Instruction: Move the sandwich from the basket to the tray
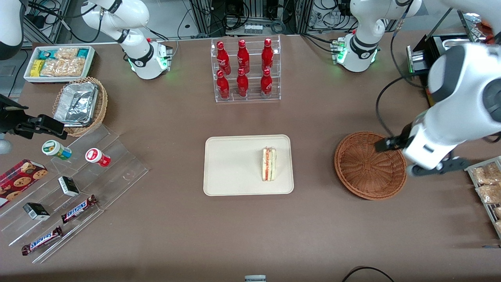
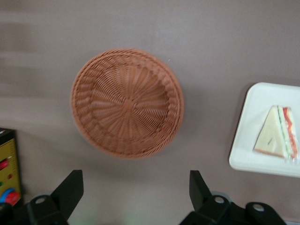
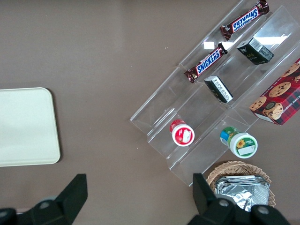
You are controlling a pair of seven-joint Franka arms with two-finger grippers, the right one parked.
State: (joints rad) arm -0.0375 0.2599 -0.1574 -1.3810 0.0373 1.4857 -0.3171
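The working left arm is built of glossy white rounded shells with dark grey bands at the joints; its round white base carries a black ring and a green glowing light. A black cable loops from the arm. The gripper (image 1: 409, 158) is black, and its two fingers (image 2: 70, 190) are matt black wedges, wide apart, each on a block with a small silver screw just below.

Robotics lab, cable-strewn equipment racks (image 1: 250, 15), brown table (image 1: 250, 235) staged with shop snacks
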